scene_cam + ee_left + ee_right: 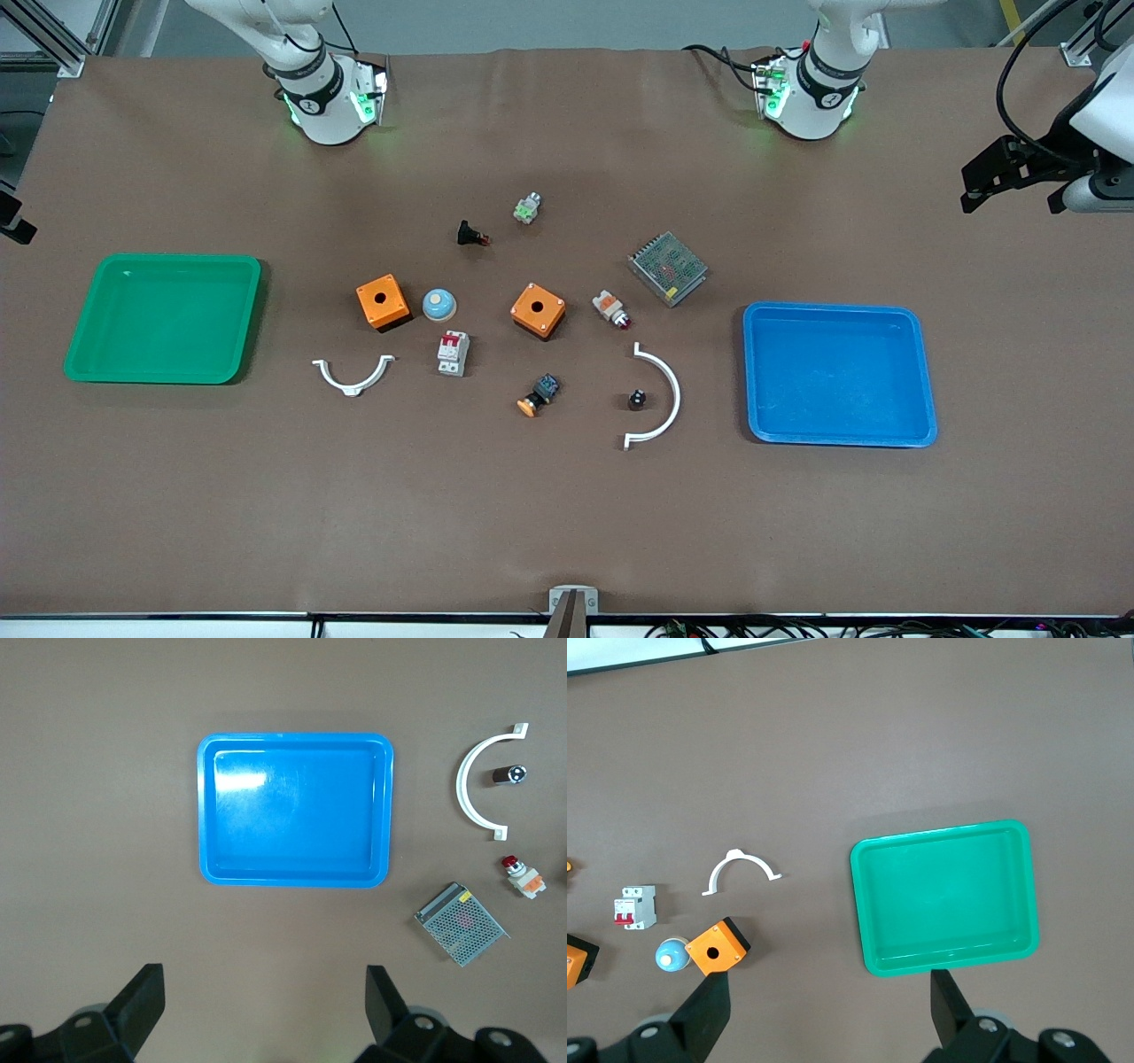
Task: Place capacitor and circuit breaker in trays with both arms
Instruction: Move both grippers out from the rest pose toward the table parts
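The left gripper [263, 1010] and right gripper [830, 1010] both hang empty, fingers spread, each over bare table beside its tray. The capacitor [636, 399] sits inside a white arc [660, 395]; the circuit breaker [453, 353] lies beside an orange box [383, 301] — fingers may snag either neighbour. Blue tray [921, 372] and green tray [89, 310] hold nothing.

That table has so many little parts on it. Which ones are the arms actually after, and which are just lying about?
For the job:
- capacitor, inside the larger white curved bracket
- circuit breaker
- left pincer and right pincer, both open

Lying about:
- two orange boxes
- metal-mesh box
- orange-capped push button
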### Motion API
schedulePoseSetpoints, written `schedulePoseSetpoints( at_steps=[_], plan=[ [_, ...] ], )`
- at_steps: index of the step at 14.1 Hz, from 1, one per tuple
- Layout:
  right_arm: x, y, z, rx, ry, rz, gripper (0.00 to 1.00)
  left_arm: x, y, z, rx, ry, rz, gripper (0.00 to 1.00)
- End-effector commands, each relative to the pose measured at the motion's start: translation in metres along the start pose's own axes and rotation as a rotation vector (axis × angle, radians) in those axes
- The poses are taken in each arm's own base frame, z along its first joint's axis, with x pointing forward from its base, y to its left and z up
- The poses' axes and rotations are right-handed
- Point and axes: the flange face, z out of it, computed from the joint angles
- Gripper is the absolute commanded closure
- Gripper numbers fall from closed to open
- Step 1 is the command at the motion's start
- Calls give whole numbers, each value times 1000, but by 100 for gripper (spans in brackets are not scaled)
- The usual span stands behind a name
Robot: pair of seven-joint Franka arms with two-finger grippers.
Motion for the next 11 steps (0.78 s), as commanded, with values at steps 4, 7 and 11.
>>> schedulePoseSetpoints(
  at_steps=[4,7,11],
  plan=[
    [1,-1,-2,6,-8,-5,0,6,-1,-4,-13,6,11,0],
    [1,-36,8,9,-32,-51,0,30,12,21,-27,-35,30,0],
    [-6,-130,40,2,-97,-23,0,60,60,76,-32,-78,46,0]
  ],
)
